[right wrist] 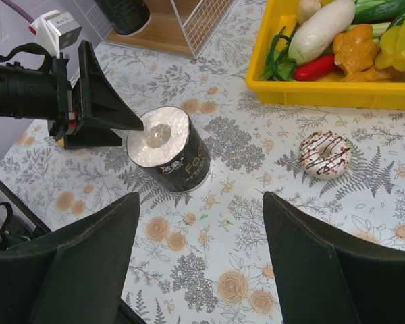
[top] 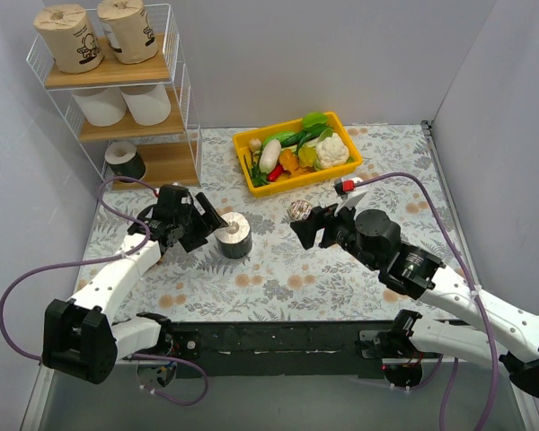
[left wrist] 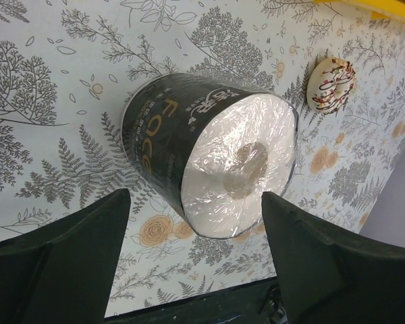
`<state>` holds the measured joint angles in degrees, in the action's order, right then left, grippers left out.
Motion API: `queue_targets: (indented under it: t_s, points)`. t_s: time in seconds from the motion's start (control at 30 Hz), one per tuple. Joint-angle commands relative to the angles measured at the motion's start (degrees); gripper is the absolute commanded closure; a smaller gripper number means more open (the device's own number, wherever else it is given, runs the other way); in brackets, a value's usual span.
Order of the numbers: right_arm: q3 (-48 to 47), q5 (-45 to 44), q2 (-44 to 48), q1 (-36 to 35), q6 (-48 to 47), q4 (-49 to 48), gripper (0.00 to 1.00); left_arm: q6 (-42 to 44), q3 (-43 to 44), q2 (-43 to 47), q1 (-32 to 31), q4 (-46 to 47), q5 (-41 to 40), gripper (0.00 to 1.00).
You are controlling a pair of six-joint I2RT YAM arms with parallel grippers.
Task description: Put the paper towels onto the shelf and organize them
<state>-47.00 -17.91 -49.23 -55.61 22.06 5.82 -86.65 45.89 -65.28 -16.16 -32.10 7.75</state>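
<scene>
The white wire shelf (top: 181, 90) stands at the back left. Two tan rolls (top: 70, 38) stand on its top board, two white rolls (top: 126, 105) on the middle board, and one black roll (top: 126, 161) on the bottom board. A second black-wrapped roll (top: 234, 235) stands upright on the table; it also shows in the left wrist view (left wrist: 209, 162) and the right wrist view (right wrist: 169, 152). My left gripper (top: 213, 231) (left wrist: 194, 201) is open, just left of this roll, not touching it. My right gripper (top: 307, 229) (right wrist: 201, 202) is open and empty, to the roll's right.
A yellow bin (top: 251, 144) of vegetables sits at the back centre. A small iced doughnut (top: 298, 210) (right wrist: 327, 154) lies between the bin and my right gripper. Grey walls close in the table at left, back and right.
</scene>
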Motion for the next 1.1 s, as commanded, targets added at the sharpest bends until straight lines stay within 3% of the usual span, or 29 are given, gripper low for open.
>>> queue_targets:
  t_s: [0.0,0.57,0.7,0.8,1.0,1.07]
  points:
    - [1.21,-1.42,1.33,-0.02,-1.06,-1.96,0.19,-1.24,-0.97,-0.55,-1.41,3.62,-1.51,0.24]
    - [2.09,-3.36,3.71,-0.02,-1.41,-2.05,0.19,-1.59,-2.38,-5.83,-3.96,6.52,-5.2,0.48]
    - [2.53,-3.97,4.06,-0.02,-1.41,-2.31,0.19,-2.12,-2.12,-5.56,-4.05,6.43,-5.72,0.63]
    - [2.79,-3.97,4.41,-0.02,-1.32,-2.14,0.19,-3.08,-1.77,-4.43,-4.05,6.43,-5.81,0.68]
    - [2.35,-3.88,6.16,-0.02,-1.41,-1.43,0.19,-3.61,3.75,-3.98,-3.7,2.4,-7.04,0.75]
    - [2.18,-4.06,7.3,-0.02,-1.67,-0.9,0.19,-1.95,6.04,-4.77,-2.91,-0.23,-11.78,0.76]
